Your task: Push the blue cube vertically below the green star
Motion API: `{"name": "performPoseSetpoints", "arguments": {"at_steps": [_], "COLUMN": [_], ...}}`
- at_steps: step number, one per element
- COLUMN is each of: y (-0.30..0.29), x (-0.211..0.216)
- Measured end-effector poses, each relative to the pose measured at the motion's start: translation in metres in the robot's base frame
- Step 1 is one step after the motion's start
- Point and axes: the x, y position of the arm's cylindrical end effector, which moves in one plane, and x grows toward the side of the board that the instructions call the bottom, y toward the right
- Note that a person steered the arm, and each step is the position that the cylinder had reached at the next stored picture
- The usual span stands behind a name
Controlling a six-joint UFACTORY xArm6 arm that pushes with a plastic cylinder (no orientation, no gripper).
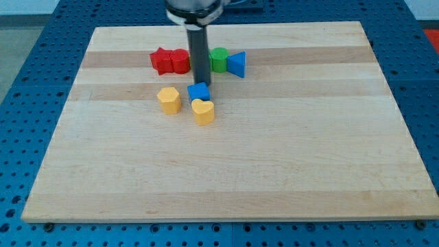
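Right, my tip [202,83] touches blue cube [198,92].

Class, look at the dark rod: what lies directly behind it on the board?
A green block shows at the rod's right edge, partly covered, so its shape is unclear. Red blocks sit left. My tip touches the blue cube.

The arm enters from the view's top, left of centre. Its straight dark rod [200,55] hangs vertical below a wider dark mount. My tip [202,83] sits at the rod's lower end, at table height.
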Motion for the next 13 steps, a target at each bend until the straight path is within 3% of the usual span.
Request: {"name": "performPoseSetpoints", "arguments": {"at_steps": [3, 13], "y": [0.039, 0.053], "x": [-0.005, -0.02]}}
